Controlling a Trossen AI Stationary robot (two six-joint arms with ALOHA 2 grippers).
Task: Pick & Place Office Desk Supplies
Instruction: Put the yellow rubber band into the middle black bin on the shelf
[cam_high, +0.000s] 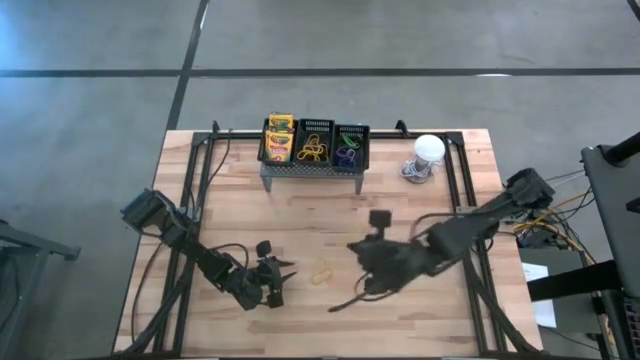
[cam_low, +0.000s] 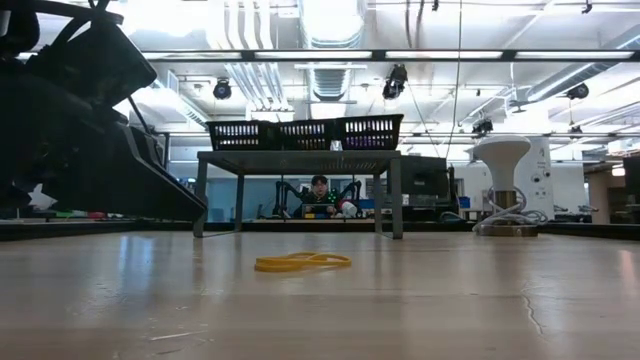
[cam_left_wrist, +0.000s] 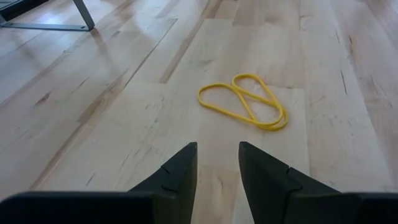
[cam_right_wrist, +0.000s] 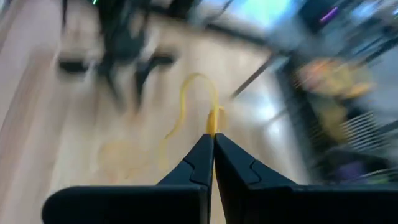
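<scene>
A yellow band loop lies flat in a figure-eight on the wooden table, just ahead of my open left gripper, which is low at the near left and touches nothing. My right gripper is raised over the table's middle, shut on a second yellow band. At the far edge, three black mesh baskets sit on a grey stand. The left basket holds crayon boxes; the other two hold coloured bands. My right gripper pinches the yellow band at one spot on its loop, between the free ends of its two shut fingers. The rest of the loop dangles slack beyond the fingertips, above the table. The picture is blurred, so the finer hold does not show.
A white dome object stands at the far right, beside the grey stand. Black frame rails run along the table's left and right sides. Bare wood lies between the stand and both grippers. A person sits in the room behind the table.
</scene>
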